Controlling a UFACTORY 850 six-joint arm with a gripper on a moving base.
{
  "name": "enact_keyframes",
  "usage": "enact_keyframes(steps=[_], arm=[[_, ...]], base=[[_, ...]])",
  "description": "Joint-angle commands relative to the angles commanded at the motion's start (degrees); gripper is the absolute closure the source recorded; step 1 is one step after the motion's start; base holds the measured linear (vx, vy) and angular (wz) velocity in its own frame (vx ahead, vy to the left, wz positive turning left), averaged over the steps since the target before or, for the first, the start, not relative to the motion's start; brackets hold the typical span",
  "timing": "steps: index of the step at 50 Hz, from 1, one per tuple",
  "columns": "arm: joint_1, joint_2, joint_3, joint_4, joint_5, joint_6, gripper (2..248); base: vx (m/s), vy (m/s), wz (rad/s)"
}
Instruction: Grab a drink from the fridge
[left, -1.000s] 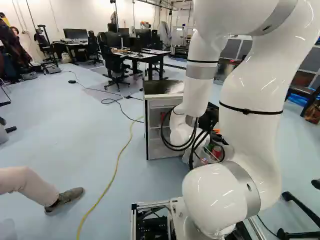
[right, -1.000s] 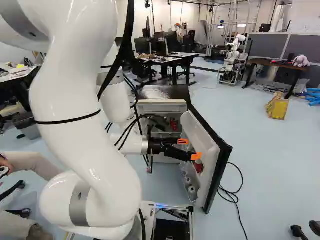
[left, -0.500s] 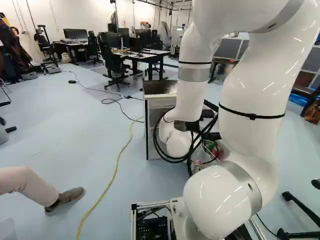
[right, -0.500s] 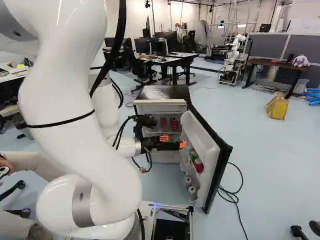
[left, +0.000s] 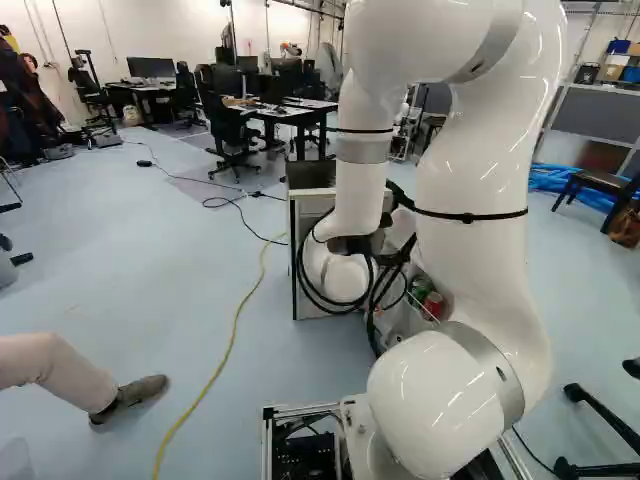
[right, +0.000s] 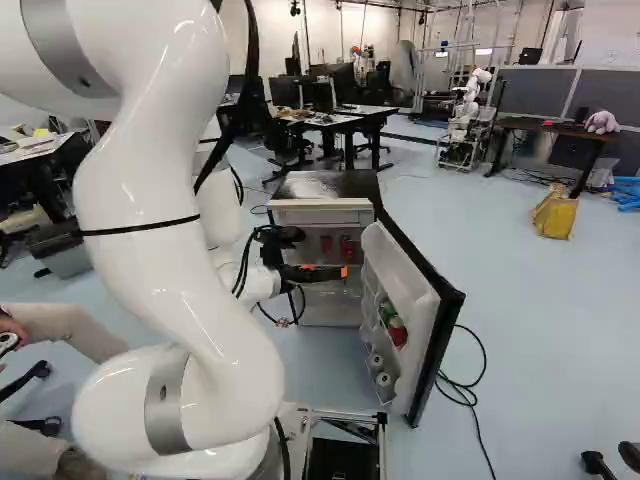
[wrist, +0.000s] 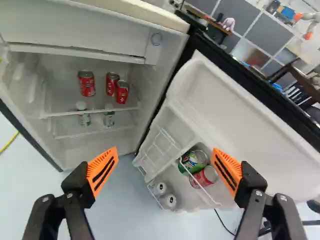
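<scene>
Your gripper (right: 328, 270) gapes wide, empty — three glossy, cylindrical red cans (wrist: 86, 83) stand upright, long axes vertical, on the shelf (wrist: 62, 114).

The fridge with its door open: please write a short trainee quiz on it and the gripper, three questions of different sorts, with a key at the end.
1. Multiple choice: how many red cans stand on the upper shelf inside the fridge?
A) two
B) three
C) five

2. True or false: the gripper is open, with no drink held between its fingers.

3. Fill in the missing colour: in the rack of the open door, the can right beside the green can is ____.

Key: 1 B; 2 true; 3 red.
</scene>
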Motion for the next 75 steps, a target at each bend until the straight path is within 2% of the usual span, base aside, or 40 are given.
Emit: enact_keyframes(steps=[15,43,64,75], arm=[[-2.25,-6.33,-5.81,-9.04,-2.28,0.0,3],[-8.22,-15.53,-13.82,-25.9,-4.88,0.0,3],[-8.79,-20.23,-16.58,-37.73,-4.96,0.0,3],[-8.81,-22.57,-17.91,-39.62,-4.07,0.0,3]], base=[[0.0,0.0,0.0],[0.0,0.0,0.0],[0.0,0.0,0.0],[0.0,0.0,0.0]])
